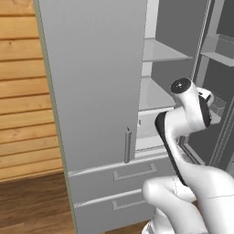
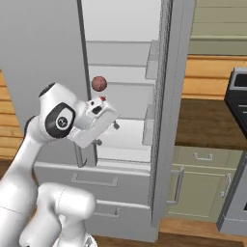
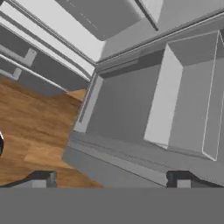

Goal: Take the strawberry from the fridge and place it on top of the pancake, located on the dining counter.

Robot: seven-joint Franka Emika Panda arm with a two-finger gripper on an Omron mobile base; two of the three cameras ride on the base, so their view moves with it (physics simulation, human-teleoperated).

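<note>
The white robot arm's two-finger hand [image 3: 111, 177] is in front of the tall light-grey fridge [image 1: 98, 82] with its right door swung open, dark fingertips [image 3: 41, 177] spread wide and holding nothing, the camera on the hand looking down at a clear inner bin [image 3: 188, 96] and the wood-plank floor [image 3: 30, 122] below. In the right base view, the tiny bright red strawberry [image 2: 102, 98] shows just above the hand's white housing, near the front edge of a pale inner shelf [image 2: 126, 83]; whether the two touch cannot be told. Close beside it, a little higher and to the left, sits a larger dull pinkish-brown ball [image 2: 99, 83]. The grasp appears not yet made. With the hand's camera aimed at the lower bin instead of the fruit, the open fingers seem poorly lined up, and a closing move from here could miss. The housing is out in front of the shelf and faces the open door, so any push forward would go toward the door bin. The neighbouring ball might also be bumped or grabbed by mistake.
</note>
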